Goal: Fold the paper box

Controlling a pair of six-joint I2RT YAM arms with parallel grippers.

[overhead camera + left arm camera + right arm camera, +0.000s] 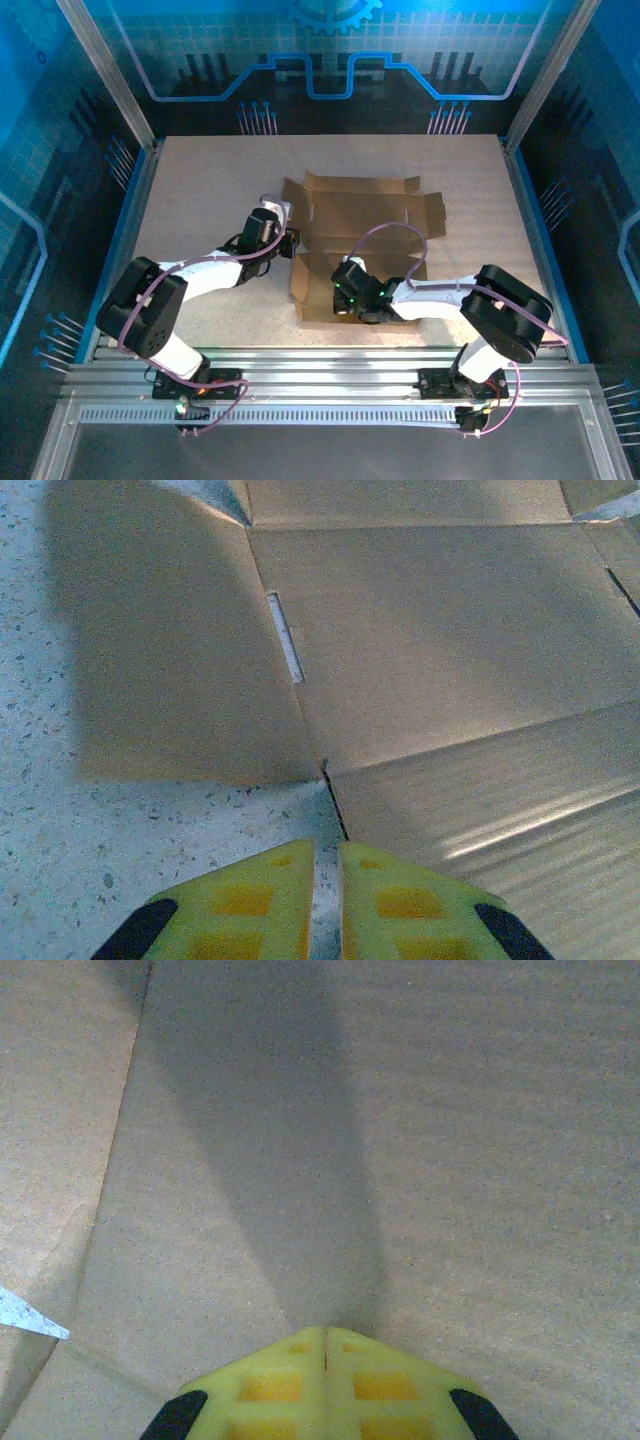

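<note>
The paper box lies flat and open in the middle of the desk. My right pincer is shut tight with its tip down on the near part of the cardboard, and my left pincer is almost shut on nothing, by a cut at the left edge. If I push sideways, I think the sheet may slide instead of bending, and a hard poke may dent it.

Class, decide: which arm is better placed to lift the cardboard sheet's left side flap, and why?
Probably the left. The left gripper sits shut at the paper box's left edge, beside that flap; the right gripper, also shut, is over the near panel, farther from it.
</note>
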